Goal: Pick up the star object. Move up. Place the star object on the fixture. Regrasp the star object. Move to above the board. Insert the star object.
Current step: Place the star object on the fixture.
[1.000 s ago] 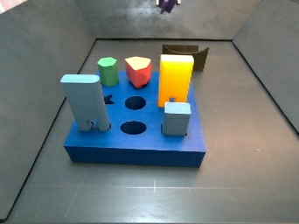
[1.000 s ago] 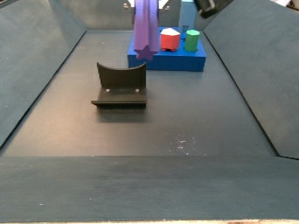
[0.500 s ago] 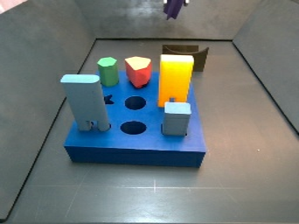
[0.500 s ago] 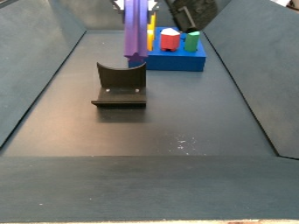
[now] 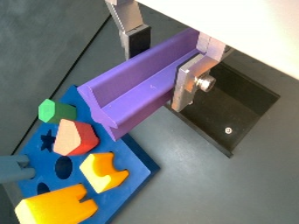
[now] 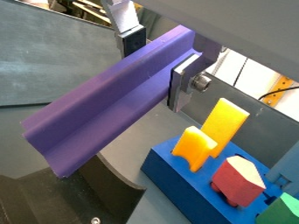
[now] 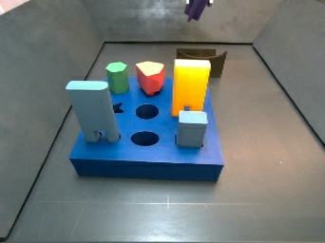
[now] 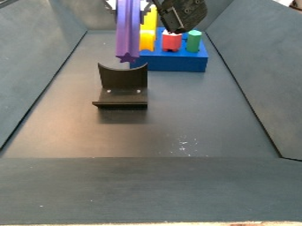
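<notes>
Gripper (image 5: 162, 66) clamps purple star object (image 5: 146, 79) between silver fingers (image 5: 190, 80), piece hanging at a slant just above fixture (image 8: 122, 86), well short of blue board (image 8: 178, 60). Risk: lower end catches bracket edge, piece tilts or slips in grip, spoiling regrasp.

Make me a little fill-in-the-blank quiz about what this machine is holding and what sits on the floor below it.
1. The tool grips a long piece coloured ____.
2. In a side view, the piece's lower end hangs just above the dark ____.
3. The board full of holes is coloured ____.
4. The tallest block on the board is the ____ one.

Missing words: purple; fixture; blue; orange
</notes>
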Tool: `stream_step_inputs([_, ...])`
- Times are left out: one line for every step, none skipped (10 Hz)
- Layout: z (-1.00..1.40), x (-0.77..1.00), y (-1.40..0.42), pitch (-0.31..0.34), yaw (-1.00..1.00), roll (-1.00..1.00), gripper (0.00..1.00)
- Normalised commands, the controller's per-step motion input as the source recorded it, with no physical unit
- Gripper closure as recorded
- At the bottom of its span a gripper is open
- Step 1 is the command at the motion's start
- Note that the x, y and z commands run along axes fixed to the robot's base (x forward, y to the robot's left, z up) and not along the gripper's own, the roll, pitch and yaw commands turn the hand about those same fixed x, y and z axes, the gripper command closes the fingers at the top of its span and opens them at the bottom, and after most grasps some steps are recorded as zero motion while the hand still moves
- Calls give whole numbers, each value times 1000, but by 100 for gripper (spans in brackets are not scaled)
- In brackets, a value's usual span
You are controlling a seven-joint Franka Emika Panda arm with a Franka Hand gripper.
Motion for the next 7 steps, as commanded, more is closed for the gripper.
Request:
stream_step_inputs([-17,303,28,56,-59,-150,100])
stream_step_inputs([-14,281,27,59,-57,-151,100])
stream_step_inputs([-11,220,27,72,-53,-150,100])
stream_step_inputs([-10,185,26,79,-50,-149,100])
stream_step_inputs([-1000,162,130,284,-86,-1000,100])
stream_step_inputs([-1000,160,132,282,-94,-1000,100])
stream_step_inputs([-1000,196,137,261,-191,-902,100])
